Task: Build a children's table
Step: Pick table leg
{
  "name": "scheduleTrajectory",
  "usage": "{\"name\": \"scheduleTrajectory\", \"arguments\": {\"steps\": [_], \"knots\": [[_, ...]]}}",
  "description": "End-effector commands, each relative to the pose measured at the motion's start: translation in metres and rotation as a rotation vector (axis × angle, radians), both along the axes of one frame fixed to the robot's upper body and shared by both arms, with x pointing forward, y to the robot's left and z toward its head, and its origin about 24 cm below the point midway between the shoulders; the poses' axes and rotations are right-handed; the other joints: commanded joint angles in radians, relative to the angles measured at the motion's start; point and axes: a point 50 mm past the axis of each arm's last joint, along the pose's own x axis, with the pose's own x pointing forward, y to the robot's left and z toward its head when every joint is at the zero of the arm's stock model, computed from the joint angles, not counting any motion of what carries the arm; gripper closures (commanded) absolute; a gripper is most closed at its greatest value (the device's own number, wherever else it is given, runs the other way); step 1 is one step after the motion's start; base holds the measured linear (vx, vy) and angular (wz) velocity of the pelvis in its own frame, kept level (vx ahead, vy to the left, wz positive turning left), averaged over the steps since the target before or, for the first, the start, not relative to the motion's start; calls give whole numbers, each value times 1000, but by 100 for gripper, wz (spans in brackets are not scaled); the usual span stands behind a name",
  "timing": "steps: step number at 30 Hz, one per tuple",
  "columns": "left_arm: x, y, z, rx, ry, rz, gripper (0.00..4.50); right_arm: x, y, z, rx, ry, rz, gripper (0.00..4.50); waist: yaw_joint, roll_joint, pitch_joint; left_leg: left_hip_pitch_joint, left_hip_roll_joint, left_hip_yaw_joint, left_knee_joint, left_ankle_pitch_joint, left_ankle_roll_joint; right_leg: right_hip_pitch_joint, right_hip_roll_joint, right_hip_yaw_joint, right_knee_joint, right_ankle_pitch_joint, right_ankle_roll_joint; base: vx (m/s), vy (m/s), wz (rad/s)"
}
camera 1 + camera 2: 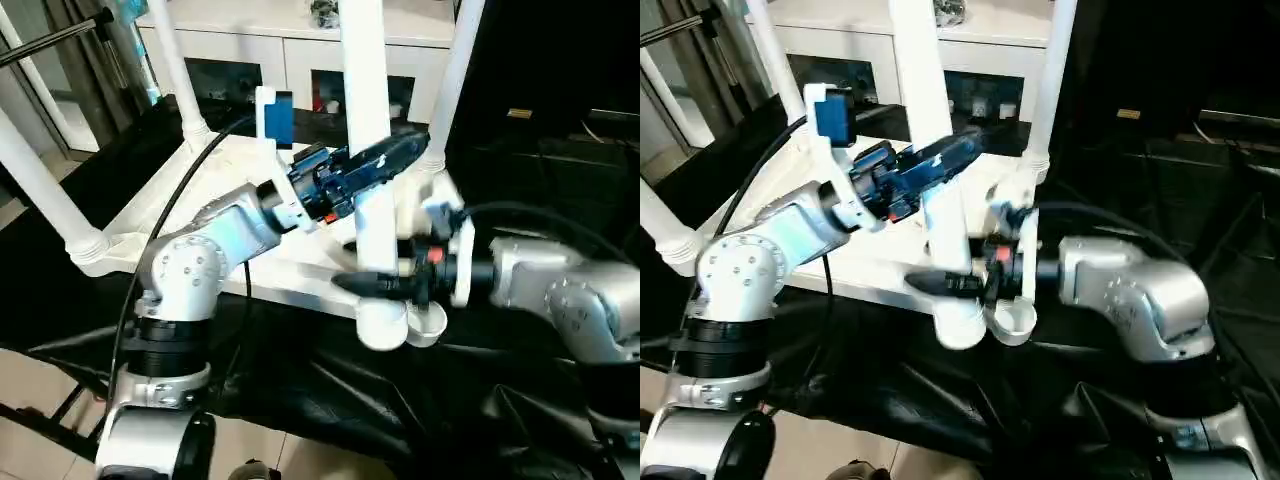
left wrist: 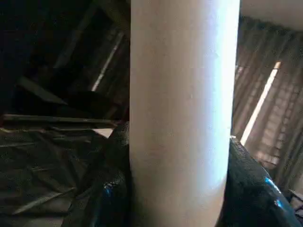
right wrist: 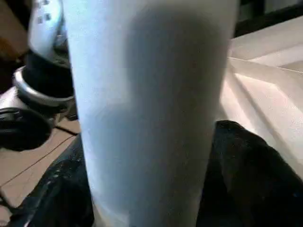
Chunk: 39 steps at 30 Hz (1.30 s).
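Leg point(image 1: 372, 150) gripped by left pincer point(image 1: 385, 160) and right pincer point(image 1: 385, 285), beside socket point(image 1: 428, 322); misalignment risked jamming.

White cabinet point(image 1: 290, 40) behind, black sheeting point(image 1: 520, 200), perhaps curtains point(image 2: 270, 94).

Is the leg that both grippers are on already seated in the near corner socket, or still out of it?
Out. The leg stands upright, its lower end beside the empty near corner socket, not in it.
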Motion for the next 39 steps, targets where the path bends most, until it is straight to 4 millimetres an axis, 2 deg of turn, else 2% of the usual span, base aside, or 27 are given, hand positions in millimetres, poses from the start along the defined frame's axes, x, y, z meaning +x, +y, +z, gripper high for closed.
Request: {"name": "scheduleTrajectory", "arguments": {"steps": [1, 2, 5, 6, 7, 10, 13, 14, 16, 21, 24, 29, 31, 32, 33, 35, 39], "knots": [[-14, 0, 11, -57, -63, -134, 268, 1, -5, -5, -32, 4, -31, 128, 2, -16, -77, 21, 3, 5, -61, -129, 10, 53, -25, 21, -62, -139, -221, 0, 0, 0], [-16, 0, 11, -63, -67, -160, 268, 0, -5, -5, -32, 3, -28, 139, 2, -13, -77, 21, 3, 5, -62, -131, 8, 53, -24, 21, -61, -142, -220, 0, 0, 0], [-19, 1, 12, -76, -74, -209, 268, -4, -3, -6, -28, 8, -11, 163, 2, -14, -78, 23, 3, 5, -62, -137, 5, 52, -23, 21, -61, -140, -221, 0, 0, 0], [-19, 1, 12, -77, -75, -215, 268, -5, -3, -6, -27, 11, -7, 171, 1, -6, -77, 24, 4, 4, -62, -140, 3, 51, -23, 21, -60, -141, -222, 0, 0, 0], [-19, 1, 12, -78, -80, -221, 268, -7, -2, -7, -26, 17, -1, 176, 0, -11, -77, 25, 4, 5, -62, -149, 2, 50, -23, 22, -63, -145, -222, 0, 0, 0], [-19, 2, 13, -84, -86, -224, 268, -9, -1, -8, -22, 26, 12, 204, 1, -15, -77, 23, 4, 4, -63, -148, -1, 52, -24, 22, -62, -152, -218, 0, 0, 0], [-11, 1, 13, -67, -87, -118, 268, -10, 1, -10, -22, 31, 8, 223, 2, -16, -76, 22, 4, 4, -64, -150, -1, 52, -26, 22, -64, -166, -212, 0, 0, 0], [-8, 2, 13, -67, -82, -87, 212, -9, 2, -11, -20, 28, -2, 235, 2, -16, -75, 22, 4, 4, -64, -154, -4, 52, -26, 22, -65, -173, -208, 0, 0, 0], [3, 4, 13, -66, -51, 37, 198, -4, 6, -11, -3, 13, -57, 251, 2, -17, -74, 21, 4, 4, -64, -151, -7, 51, -27, 23, -67, -182, -203, 0, 0, 0], [5, 6, 12, -8, -97, 117, 155, 5, 11, -10, 20, -14, -153, 257, -1, -17, -77, 20, 2, 1, -67, -154, -22, 52, -27, 20, -69, -206, -172, 0, 0, 0], [11, 4, 5, 79, -75, 256, 153, 12, 18, -10, 18, -37, -232, 258, -1, -16, -77, 21, 4, 0, -68, -155, -28, 51, -26, 21, -66, -185, -174, 0, 0, 0], [20, -2, -10, 263, -14, 459, 153, 19, 30, -13, -19, -69, -335, 259, -5, -8, -77, 24, 2, -1, -69, -166, -43, 49, -25, 21, -67, -183, -162, 0, 0, 0], [24, -4, -14, 288, 31, 526, 153, 21, 34, -14, -37, -86, -363, 259, -6, -7, -77, 23, 3, -2, -69, -164, -51, 49, -24, 21, -66, -168, -156, 0, 0, 0], [24, -4, -14, 288, 31, 526, 153, 21, 34, -14, -37, -86, -363, 259, -8, -10, -76, 21, 1, -1, -70, -165, -51, 50, -23, 21, -68, -167, -154, 0, 0, 0], [28, -4, -16, 284, 61, 586, 153, 22, 39, -14, -40, -92, -381, 259, -9, -6, -77, 21, 1, -1, -69, -164, -51, 50, -24, 22, -67, -162, -160, 0, 0, 0], [33, -3, -15, 257, 87, 663, 182, 23, 41, -13, -45, -107, -401, 259, -9, -8, -77, 21, 0, -2, -69, -167, -51, 52, -23, 21, -69, -164, -158, 0, 0, 0], [39, 0, -11, 195, 108, 736, 204, 25, 44, -13, -57, -122, -411, 259, -9, -10, -78, 20, -1, -1, -68, -167, -45, 52, -23, 21, -71, -163, -155, 0, 0, 0]]}}
